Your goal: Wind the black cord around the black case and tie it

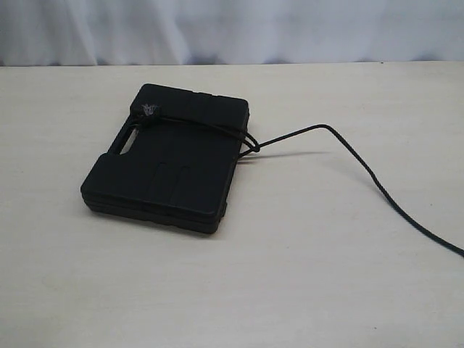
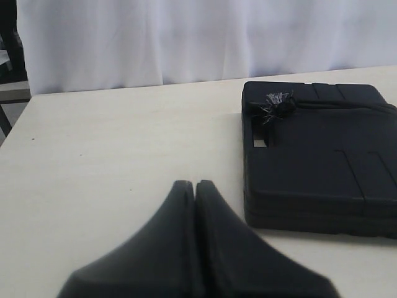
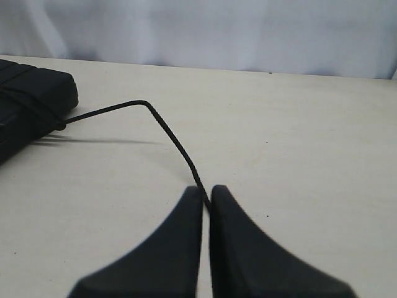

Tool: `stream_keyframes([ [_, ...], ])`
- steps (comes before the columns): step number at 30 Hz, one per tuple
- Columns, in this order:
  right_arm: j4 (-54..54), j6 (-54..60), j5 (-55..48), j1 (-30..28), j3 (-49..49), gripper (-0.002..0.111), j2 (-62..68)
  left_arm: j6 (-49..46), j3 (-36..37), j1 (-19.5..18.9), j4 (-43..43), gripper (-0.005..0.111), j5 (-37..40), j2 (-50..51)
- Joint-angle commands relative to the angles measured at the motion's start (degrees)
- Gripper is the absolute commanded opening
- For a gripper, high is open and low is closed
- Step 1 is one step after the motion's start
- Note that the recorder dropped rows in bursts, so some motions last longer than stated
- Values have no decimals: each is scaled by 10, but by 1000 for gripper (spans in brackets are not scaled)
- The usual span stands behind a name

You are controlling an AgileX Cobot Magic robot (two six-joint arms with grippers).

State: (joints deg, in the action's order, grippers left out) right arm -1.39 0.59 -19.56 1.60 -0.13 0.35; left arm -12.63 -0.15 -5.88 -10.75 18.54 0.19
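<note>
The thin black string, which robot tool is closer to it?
Right. The right tool is pinching the thin matte black braided cord. The left tool sits shut on nothing, apart from the flat rectangular black plastic case holding the cord's tuft.

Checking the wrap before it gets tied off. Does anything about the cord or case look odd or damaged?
The black cord ends in a frayed, fuzzy tuft by the handle slot of the black case. The wrap crosses only that end of the case, slightly slanted. Nothing else stands out.
</note>
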Motion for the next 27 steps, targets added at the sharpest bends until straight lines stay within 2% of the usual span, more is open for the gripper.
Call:
stream_keyframes([
  [1,-5,1,0,-1,1,4,-4,4,1,0,1,0,-4,-2],
  [27,-5,1,0,-1,1,4,-4,4,1,0,1,0,-10,-2],
])
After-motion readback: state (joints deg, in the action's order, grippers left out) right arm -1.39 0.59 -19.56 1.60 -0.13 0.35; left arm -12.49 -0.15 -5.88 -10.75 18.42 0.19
